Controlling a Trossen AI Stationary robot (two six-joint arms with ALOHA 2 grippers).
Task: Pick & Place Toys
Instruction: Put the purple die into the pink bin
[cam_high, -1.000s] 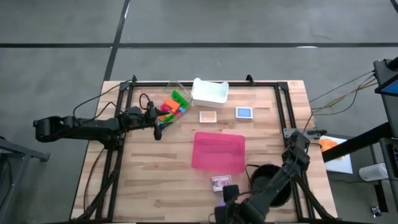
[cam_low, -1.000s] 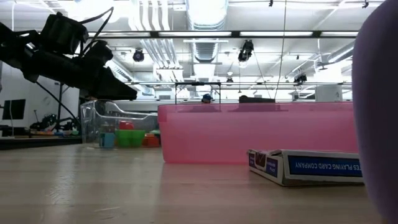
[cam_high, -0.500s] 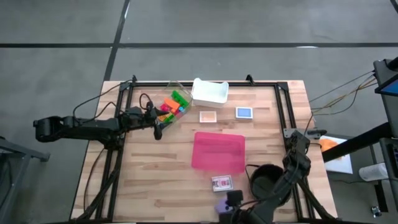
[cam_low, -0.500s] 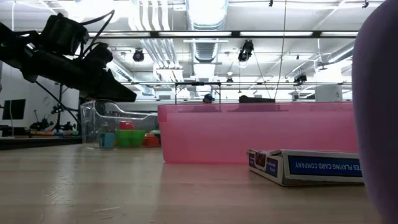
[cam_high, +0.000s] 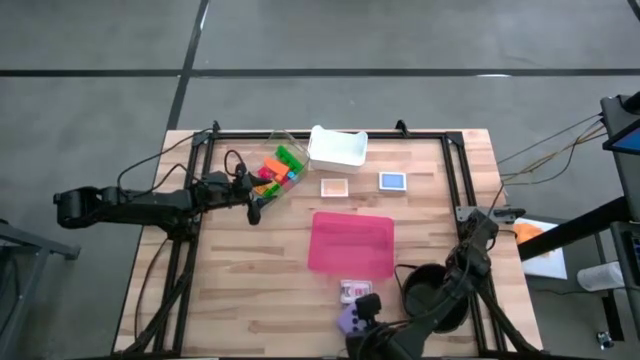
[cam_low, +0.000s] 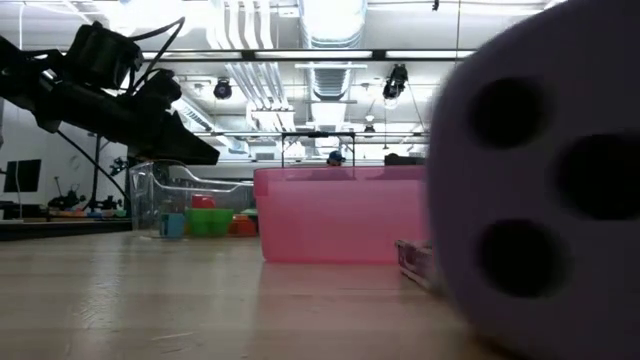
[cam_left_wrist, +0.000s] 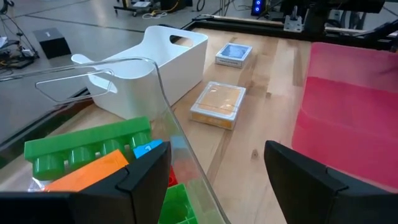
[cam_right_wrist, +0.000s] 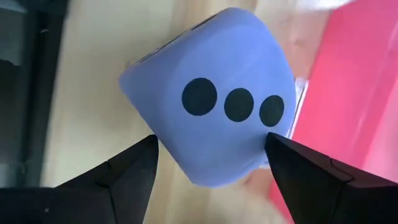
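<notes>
Desk (cam_high: 250, 280): my right fingers (cam_right_wrist: 211, 163) grip the lilac die (cam_high: 350, 319), hiding a card box at 6 o'clock; left fingers (cam_left_wrist: 214, 177) open beside the clear bin (cam_high: 272, 160) of bricks (cam_high: 280, 167).

grey floor (cam_high: 400, 40) around the wooden table (cam_high: 250, 270); white ceiling ducts (cam_low: 335, 25) overhead

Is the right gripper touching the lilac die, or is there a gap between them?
Touching. In the right wrist view both fingers of the right gripper press against the sides of the lilac die, with no gap showing.

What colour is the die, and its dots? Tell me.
The die is lilac with dark dots, clearest in the right wrist view.
</notes>
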